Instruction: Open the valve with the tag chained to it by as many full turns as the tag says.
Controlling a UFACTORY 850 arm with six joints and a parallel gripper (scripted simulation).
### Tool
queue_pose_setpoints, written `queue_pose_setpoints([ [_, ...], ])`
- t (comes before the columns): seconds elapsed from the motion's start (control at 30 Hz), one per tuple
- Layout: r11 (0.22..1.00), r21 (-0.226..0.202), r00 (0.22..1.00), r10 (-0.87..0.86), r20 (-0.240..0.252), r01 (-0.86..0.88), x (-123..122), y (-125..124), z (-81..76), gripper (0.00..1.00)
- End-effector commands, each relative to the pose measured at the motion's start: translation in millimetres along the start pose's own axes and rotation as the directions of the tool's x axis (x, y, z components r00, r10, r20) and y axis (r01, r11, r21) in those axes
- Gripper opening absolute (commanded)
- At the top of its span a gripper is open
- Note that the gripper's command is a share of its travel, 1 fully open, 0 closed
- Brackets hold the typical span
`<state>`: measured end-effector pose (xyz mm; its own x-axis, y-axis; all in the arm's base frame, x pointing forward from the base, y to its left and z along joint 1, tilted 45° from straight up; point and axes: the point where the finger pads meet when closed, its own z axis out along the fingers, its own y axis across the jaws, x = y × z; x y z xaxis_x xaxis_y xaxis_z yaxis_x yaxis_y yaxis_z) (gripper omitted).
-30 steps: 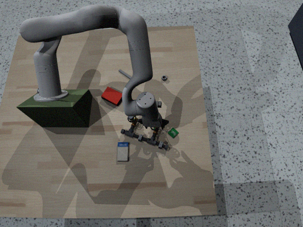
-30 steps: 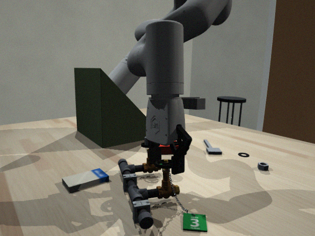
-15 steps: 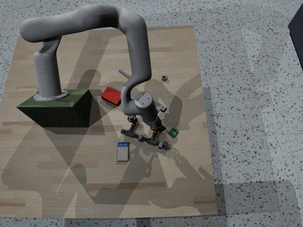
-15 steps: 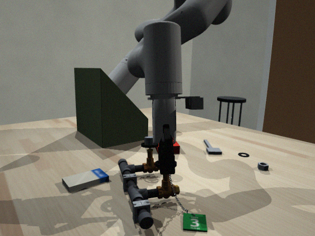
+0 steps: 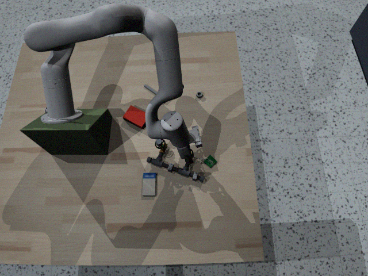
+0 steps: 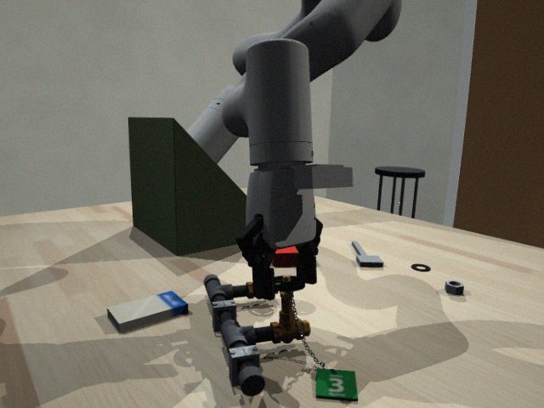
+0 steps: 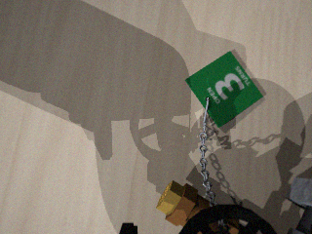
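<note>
A dark pipe manifold (image 5: 175, 169) (image 6: 232, 337) carries two brass valves. The near valve (image 6: 287, 326) has a chain (image 6: 303, 337) running to a green tag (image 6: 336, 384) (image 5: 210, 161) marked 3. The wrist view shows this tag (image 7: 224, 88), its chain (image 7: 205, 161) and the dark handwheel (image 7: 226, 221) at the bottom edge. My gripper (image 6: 283, 279) (image 5: 187, 156) is open, pointing down, with its fingers on either side of the tagged valve's handwheel. The other valve (image 5: 160, 148) stands free to the left; in the exterior view it is mostly hidden behind my finger.
A red block (image 5: 134, 116) lies behind the valves. A grey and blue box (image 5: 149, 184) (image 6: 147, 310) lies beside the pipe. A nut (image 5: 199, 94) (image 6: 454, 286), a washer (image 6: 420, 269) and a grey bar (image 6: 366, 255) lie farther off. The green pedestal (image 5: 71, 130) holds the arm base.
</note>
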<state>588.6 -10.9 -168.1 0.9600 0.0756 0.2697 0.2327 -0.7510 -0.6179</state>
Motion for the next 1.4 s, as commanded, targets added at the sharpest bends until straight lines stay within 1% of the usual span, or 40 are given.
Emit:
queue_pose_setpoints([
  [0.0, 0.985, 0.002, 0.985, 0.172, 0.028, -0.172, 1.0, 0.4, -0.7, 1.0],
  [0.03, 0.948, -0.003, 0.948, 0.319, 0.026, -0.319, 1.0, 0.4, -0.7, 1.0],
  [0.13, 0.91, -0.008, 0.91, 0.415, 0.018, -0.415, 1.0, 0.4, -0.7, 1.0],
  [0.23, 0.838, -0.012, 0.838, 0.545, 0.01, -0.545, 1.0, 0.4, -0.7, 1.0],
  [0.37, 0.708, -0.014, 0.708, 0.707, 0.0, -0.706, 0.9, 0.4, -0.7, 1.0],
  [0.5, 0.547, -0.015, 0.548, 0.837, -0.007, -0.837, 0.9, 0.4, -0.7, 1.0],
  [0.57, 0.547, -0.015, 0.548, 0.837, -0.007, -0.837, 0.9, 0.4, -0.7, 1.0],
  [0.6, 0.418, -0.016, 0.418, 0.909, -0.007, -0.908, 0.9, 0.4, -0.7, 1.0],
  [0.7, 0.323, -0.016, 0.323, 0.946, -0.008, -0.946, 0.9, 0.4, -0.7, 1.0],
  [0.83, 0.136, -0.024, 0.136, 0.991, -0.002, -0.99, 0.9, 0.4, -0.7, 1.0],
  [0.97, -0.052, -0.052, -0.053, 0.998, 0.016, -0.997, 0.9, 0.4, -0.7, 1.0],
  [1.0, -0.079, -0.059, -0.08, 0.997, 0.02, -0.995, 0.9, 0.4, -0.7, 1.0],
  [1.37, -0.079, -0.059, -0.08, 0.997, 0.02, -0.995, 0.9, 0.4, -0.7, 1.0],
])
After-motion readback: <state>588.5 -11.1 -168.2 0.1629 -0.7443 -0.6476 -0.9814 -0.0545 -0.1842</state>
